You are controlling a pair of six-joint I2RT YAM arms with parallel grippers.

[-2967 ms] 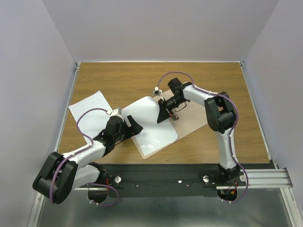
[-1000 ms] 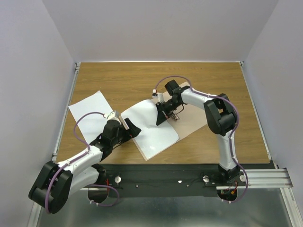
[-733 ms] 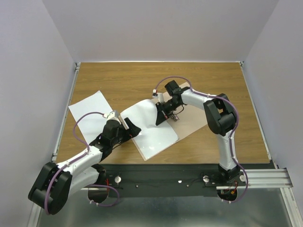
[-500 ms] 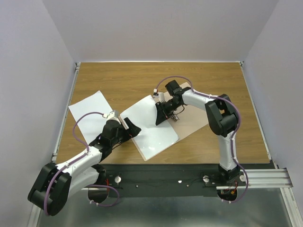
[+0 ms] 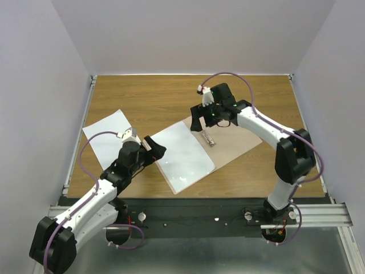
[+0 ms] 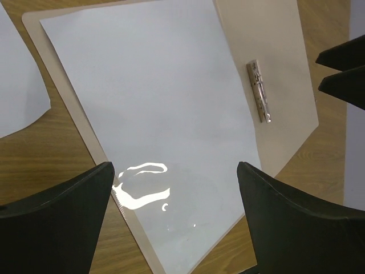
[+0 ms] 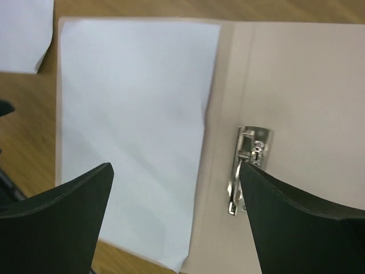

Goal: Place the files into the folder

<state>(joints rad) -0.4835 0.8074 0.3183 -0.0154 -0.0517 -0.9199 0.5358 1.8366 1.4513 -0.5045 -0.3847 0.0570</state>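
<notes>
The tan folder (image 5: pixel 236 142) lies open on the wooden table, its metal clip (image 5: pixel 209 138) at the fold. One white file (image 5: pixel 182 154) lies flat on the folder's left leaf. The other file (image 5: pixel 107 137) lies on the table to the left. My right gripper (image 5: pixel 201 122) hangs open just behind the clip and holds nothing. My left gripper (image 5: pixel 155 150) is open at the sheet's left edge, also holding nothing. The left wrist view shows the sheet (image 6: pixel 165 114), the clip (image 6: pixel 259 91) and my open left gripper (image 6: pixel 177 228). In the right wrist view my open right gripper (image 7: pixel 177 222) is above the sheet (image 7: pixel 131 125) and clip (image 7: pixel 248 165).
Metal rails (image 5: pixel 91 114) edge the table on the left and right, with white walls beyond. A black base bar (image 5: pixel 199 208) runs along the near edge. Bare wood (image 5: pixel 159 97) shows behind the folder.
My right gripper has opened, let go of the sheet and lifted back toward the far side. The sheet now lies flat on the folder's left leaf. The left arm has shifted slightly.
</notes>
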